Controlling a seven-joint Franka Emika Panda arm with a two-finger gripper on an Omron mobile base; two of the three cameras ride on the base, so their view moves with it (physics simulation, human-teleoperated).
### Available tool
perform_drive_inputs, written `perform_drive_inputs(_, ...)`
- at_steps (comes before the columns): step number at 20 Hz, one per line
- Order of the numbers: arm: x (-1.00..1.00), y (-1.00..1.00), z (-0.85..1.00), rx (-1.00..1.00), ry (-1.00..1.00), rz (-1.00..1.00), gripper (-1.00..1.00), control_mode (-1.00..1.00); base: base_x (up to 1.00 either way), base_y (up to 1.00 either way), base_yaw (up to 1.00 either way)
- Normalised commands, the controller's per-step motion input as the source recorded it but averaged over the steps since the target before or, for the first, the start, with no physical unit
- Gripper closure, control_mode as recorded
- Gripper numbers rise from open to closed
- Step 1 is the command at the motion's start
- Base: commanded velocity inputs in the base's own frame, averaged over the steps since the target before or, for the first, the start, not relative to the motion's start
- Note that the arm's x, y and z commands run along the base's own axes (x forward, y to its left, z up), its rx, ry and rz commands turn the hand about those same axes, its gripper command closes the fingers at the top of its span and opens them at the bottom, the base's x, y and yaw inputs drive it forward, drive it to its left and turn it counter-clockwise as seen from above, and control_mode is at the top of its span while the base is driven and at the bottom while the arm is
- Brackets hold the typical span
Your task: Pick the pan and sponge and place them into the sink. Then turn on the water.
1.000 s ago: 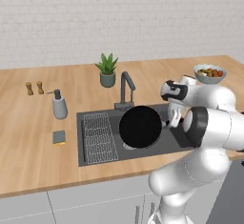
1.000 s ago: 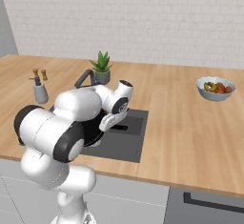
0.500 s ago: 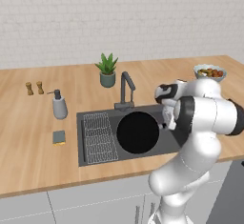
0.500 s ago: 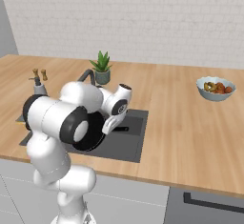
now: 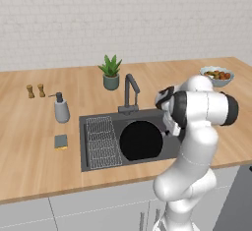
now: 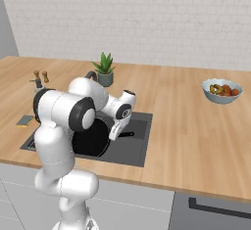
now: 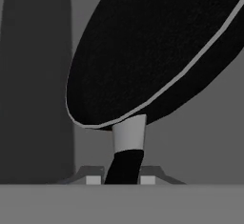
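Observation:
The black pan (image 5: 141,140) lies low inside the sink (image 5: 98,122), in the basin's middle beside the wire rack. My gripper (image 5: 166,129) is shut on the pan's short handle at its right edge. In the hand view the handle (image 7: 127,161) runs up between my fingertips (image 7: 94,179) to the pan (image 7: 157,46). From the right, the pan (image 6: 90,137) sits partly behind my arm, with the gripper (image 6: 116,132) over the sink (image 6: 139,148). The sponge (image 5: 61,141) rests on the counter left of the sink, and its edge (image 6: 24,121) peeks out by my arm. The faucet (image 5: 130,91) stands behind the basin with no water running.
A grey soap dispenser (image 5: 61,109) and two small shakers (image 5: 35,91) stand at the back left. A potted plant (image 5: 111,72) sits behind the faucet. A fruit bowl (image 5: 217,75) is at the far right. My elbow looms over the sink's right rim.
The pan has come down and slightly left into the basin, still held by its handle. My elbow has swung up and over the sink's right side.

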Motion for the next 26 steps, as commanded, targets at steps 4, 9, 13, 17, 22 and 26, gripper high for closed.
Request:
perform_drive_inputs(4,0.20,0.00,-0.42,0.00,0.02,0.10,1.00,-1.00,0.00,0.00,0.00)
perform_drive_inputs(9,0.26,0.00,-0.35,0.00,0.01,0.08,1.00,-1.00,0.00,0.00,0.00)
perform_drive_inputs(13,0.32,0.00,-0.41,-0.01,0.00,0.04,1.00,-1.00,0.00,0.00,0.00)
perform_drive_inputs(17,0.32,0.00,-0.49,-0.03,0.00,0.01,1.00,-1.00,0.00,0.00,0.00)
perform_drive_inputs(22,0.15,0.00,-0.18,-0.02,-0.02,0.00,1.00,-1.00,0.00,0.00,0.00)
perform_drive_inputs(26,0.00,0.00,0.00,-0.05,-0.13,0.00,-1.00,-1.00,0.00,0.00,0.00)
